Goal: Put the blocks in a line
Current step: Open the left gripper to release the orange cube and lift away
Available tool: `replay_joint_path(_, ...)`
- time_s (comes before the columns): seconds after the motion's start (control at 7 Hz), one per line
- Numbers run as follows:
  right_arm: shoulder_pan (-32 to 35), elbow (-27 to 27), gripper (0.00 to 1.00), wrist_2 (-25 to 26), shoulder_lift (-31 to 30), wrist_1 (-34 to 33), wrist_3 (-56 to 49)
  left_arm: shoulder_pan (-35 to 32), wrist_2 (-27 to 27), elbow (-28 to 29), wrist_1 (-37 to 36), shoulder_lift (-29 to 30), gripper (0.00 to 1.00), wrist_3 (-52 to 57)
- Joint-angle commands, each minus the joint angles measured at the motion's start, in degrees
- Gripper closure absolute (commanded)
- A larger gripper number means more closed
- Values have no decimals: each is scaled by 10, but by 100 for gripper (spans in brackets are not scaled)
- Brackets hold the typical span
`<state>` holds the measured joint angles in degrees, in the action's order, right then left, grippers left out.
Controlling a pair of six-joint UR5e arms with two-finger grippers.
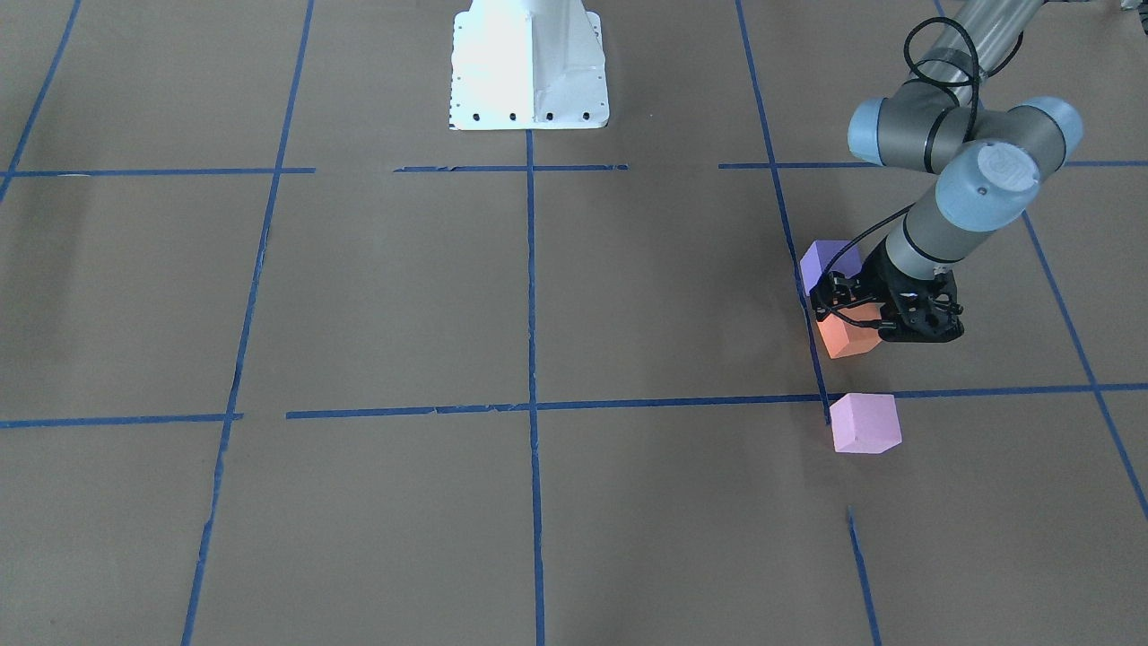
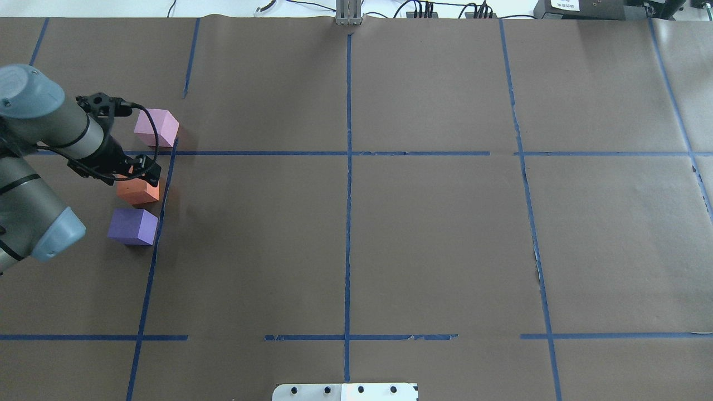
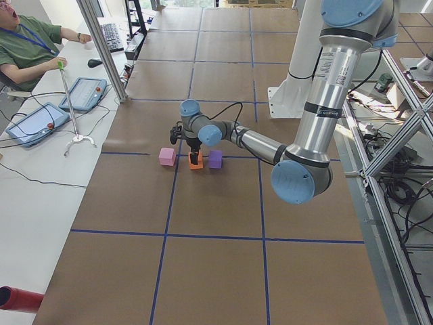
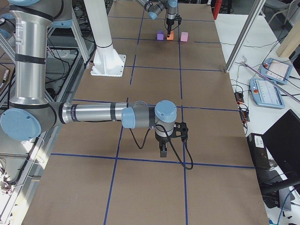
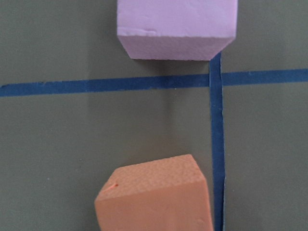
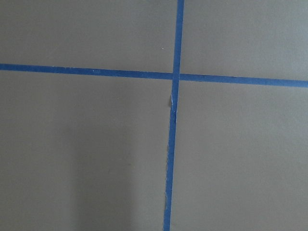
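Three matte, grainy foam blocks sit in a row beside blue tape (image 2: 150,262) on brown paper (image 2: 445,234): pink cube (image 2: 156,127), orange cube (image 2: 136,191), violet cube (image 2: 132,226). The left gripper (image 2: 143,174) overlaps the orange cube. Whether it or the right gripper (image 4: 162,151) is clenched cannot be told.

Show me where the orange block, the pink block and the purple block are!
orange block (image 2: 136,189): overhead view, on its top face.
pink block (image 2: 155,120): overhead view, on its top face.
purple block (image 2: 133,221): overhead view, on its top face.
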<state>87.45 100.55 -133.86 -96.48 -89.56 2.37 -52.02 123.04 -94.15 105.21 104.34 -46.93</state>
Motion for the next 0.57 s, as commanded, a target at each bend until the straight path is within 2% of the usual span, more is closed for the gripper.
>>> replay_joint_path(0.0,0,1,0,0,0,0,0,-119,1,-28,-65,2,0,91)
replay_joint_path(0.29,0,0,0,0,1,0,0,-275,10,-7,-153,-4,0,397)
replay_joint_path(0.43,0,0,0,0,1,0,0,-334,23,31,-175,-15,0,509)
